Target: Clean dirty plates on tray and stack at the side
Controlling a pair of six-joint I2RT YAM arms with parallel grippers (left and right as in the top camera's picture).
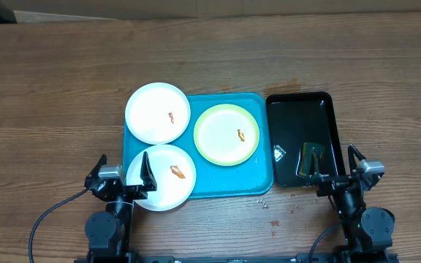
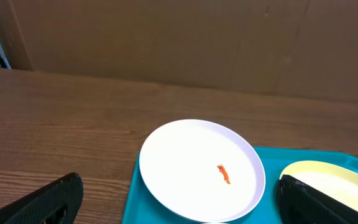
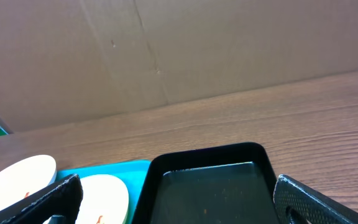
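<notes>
Left gripper [image 1: 123, 172] sits at the near edge of the table [image 1: 50, 88], jaws spread wide and nothing held. From overhead one finger overlaps the near white plate [image 1: 168, 186]; contact cannot be determined. Right gripper [image 1: 335, 168] is also at the near edge, jaws equally wide and empty, poised at the near end of the black tray [image 1: 302, 120]. A few small specks [image 1: 263, 201] lie on the wood between the two arms. The near white plate overhangs the near-left corner of the turquoise tray [image 1: 225, 179], with an orange-brown smear right of its centre. Two small items lie at the near end of the black tray, identity unclear; this tray sits just right of the turquoise one. The green-rimmed plate [image 1: 226, 134] lies flat on the right half of the turquoise tray, with a smear right of centre. The far white plate [image 1: 152, 109] overhangs the tray's far-left corner, smear right of centre, and appears to touch the near plate. A cardboard wall [image 2: 179, 43] stands behind the table.
</notes>
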